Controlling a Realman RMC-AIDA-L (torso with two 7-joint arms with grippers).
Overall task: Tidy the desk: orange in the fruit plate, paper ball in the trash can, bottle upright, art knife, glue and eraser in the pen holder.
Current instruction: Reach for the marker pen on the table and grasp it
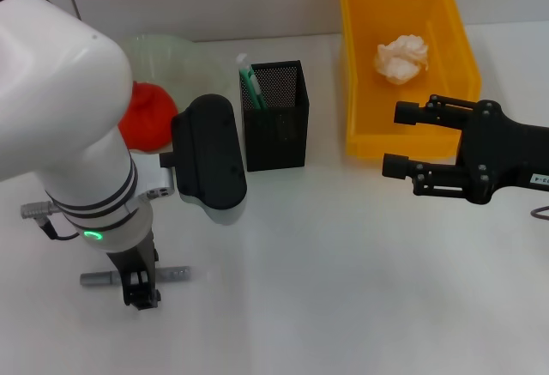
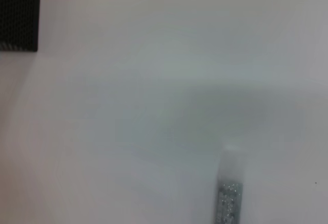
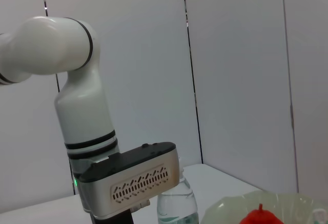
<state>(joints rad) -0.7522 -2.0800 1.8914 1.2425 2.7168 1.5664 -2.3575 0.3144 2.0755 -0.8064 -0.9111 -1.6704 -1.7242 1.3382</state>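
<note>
- 1 item is left flat on the desk: the art knife (image 1: 137, 275), a grey bar at the near left, lying crosswise under the left gripper (image 1: 140, 293). Fingers look half open around its middle, but I cannot tell whether they actually have it. Risk: a grip on a thin bar lying flat may slip or pivot, and the knife drops on the way up.
- Orange (image 1: 144, 116) sits in the fruit plate (image 1: 176, 53), partly hidden by the left arm. That arm's bulk is just beside the plate; a wide swing could knock it.
- Pen holder (image 1: 274, 116) stands mid-desk with 1 green-and-white item (image 1: 250, 81) poking out. Narrow mouth; a knife arriving tilted may catch the rim or tip the holder.
- Paper ball (image 1: 401, 56) lies in the yellow trash can (image 1: 450, 23).
- Right gripper (image 1: 401, 139) hangs wide open and empty just in front of the can, well apart from the holder.
</note>
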